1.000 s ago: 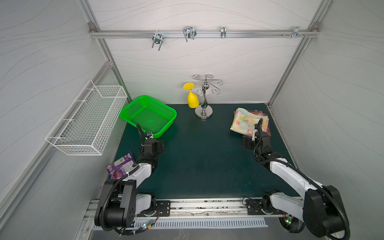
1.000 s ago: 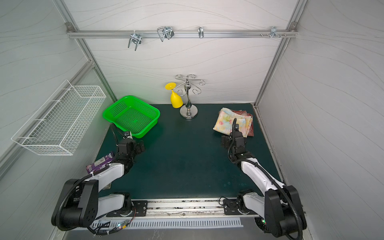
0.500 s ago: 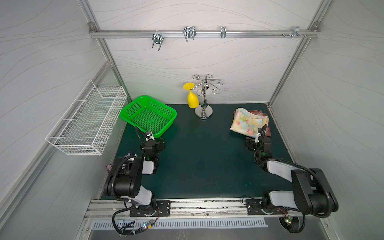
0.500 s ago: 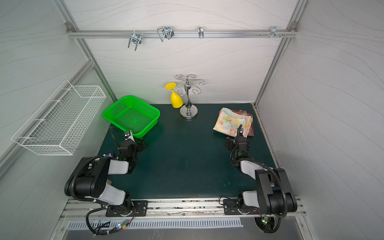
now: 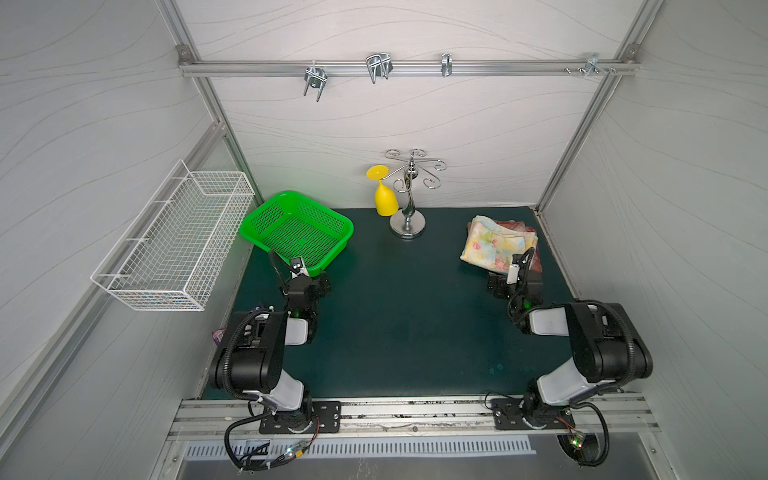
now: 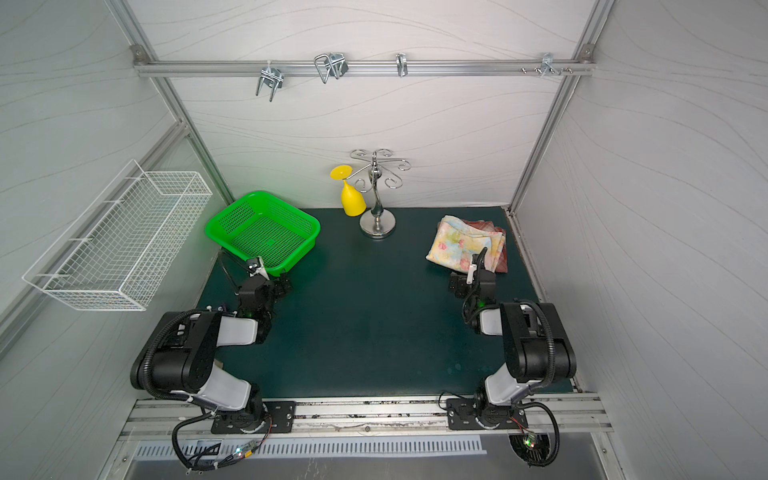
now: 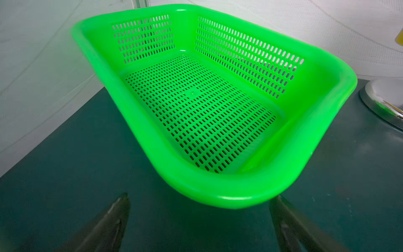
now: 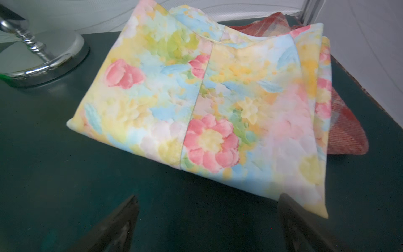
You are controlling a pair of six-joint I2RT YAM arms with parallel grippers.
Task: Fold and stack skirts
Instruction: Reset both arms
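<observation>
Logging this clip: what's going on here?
Nothing is being handled. The folded floral skirt lies on top of the plaid skirt in the far right corner of the mat. The right gripper sits open just short of the stack, holding nothing. The left gripper is open and empty, facing the empty green basket.

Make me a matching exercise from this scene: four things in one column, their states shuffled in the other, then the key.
Things
1. floral skirt
2. plaid skirt
3. green basket
4. yellow glass

States
a. hangs upside down from the chrome rack
b. folded, lying on top of the stack
c. empty
d. at the bottom of the stack, only its edges showing

Pairs: 1-b, 2-d, 3-c, 4-a
</observation>
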